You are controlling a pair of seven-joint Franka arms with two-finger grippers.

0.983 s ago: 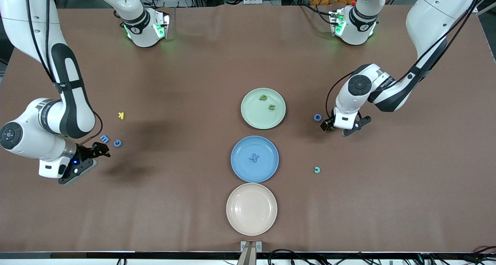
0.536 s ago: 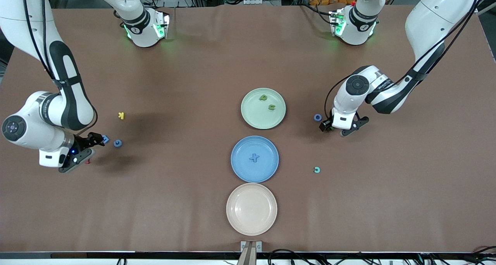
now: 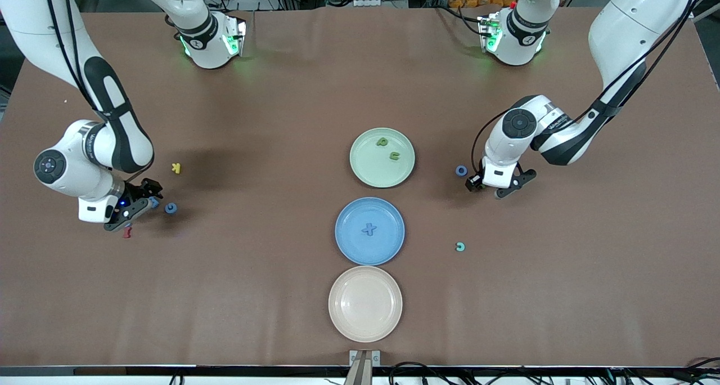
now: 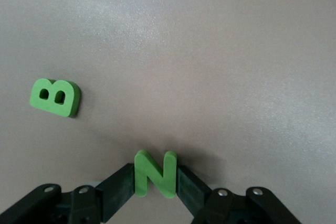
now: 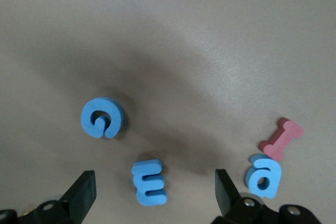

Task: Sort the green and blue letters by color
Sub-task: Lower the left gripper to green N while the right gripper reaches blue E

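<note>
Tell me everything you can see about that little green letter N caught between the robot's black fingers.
The chunky leaf-green letter N looks like matte foam, thick with rounded edges and a lighter face than its sides. It sits on the brown table, its face turned up to the left wrist view. The left gripper has one black finger pressed against each outer stroke, clamping it. In the front view the gripper hides it. A green foam letter B lies apart from it on the same table.
</note>
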